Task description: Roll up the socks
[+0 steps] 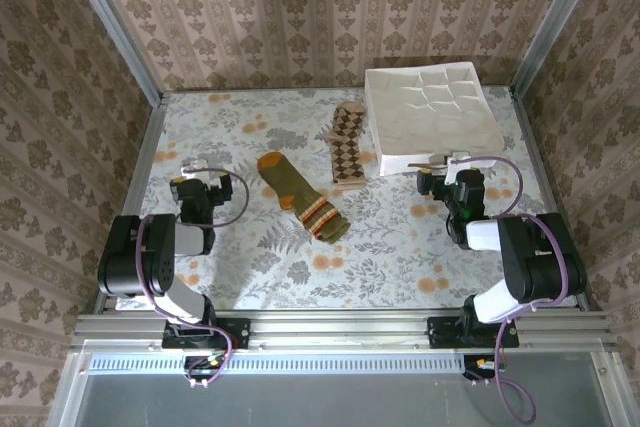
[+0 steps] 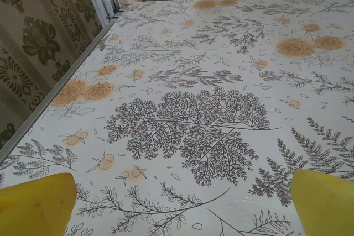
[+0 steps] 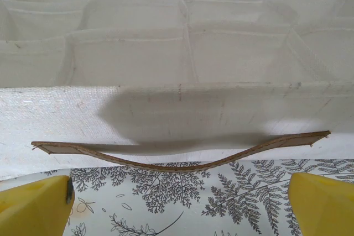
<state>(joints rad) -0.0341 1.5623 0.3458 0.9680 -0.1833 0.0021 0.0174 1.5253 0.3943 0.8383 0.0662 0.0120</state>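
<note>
Top external view: both socks lie flat at full length, so no part of the task is done (no bundle shows anywhere). The olive-green sock [image 1: 303, 197] lies to the right of the left gripper [image 1: 197, 169], well apart from it. The argyle sock [image 1: 348, 145] lies to the left of the right gripper [image 1: 448, 165] and slightly ahead. It is just beside the white divider box [image 1: 470, 137]; contact cannot be confirmed. Both grippers sit low over the table [image 1: 260, 277] and carry nothing. Two rolls remain.

Left wrist view: the left gripper [image 2: 180, 211] stands wide, with its yellow fingers [image 2: 33, 205] at the lower corners. Bare patterned table [image 2: 193, 125] lies between and ahead of them. A metal frame rail [image 2: 55, 98] runs off to its left.

Right wrist view: the right gripper [image 3: 180, 208] stands wide and empty. The box's near wall [image 3: 177, 109] rises close ahead, and a brown strap handle [image 3: 177, 163] sags across it. In all likelihood this wall is the obstacle: a reach for the argyle sock should swing left, clear of it.
</note>
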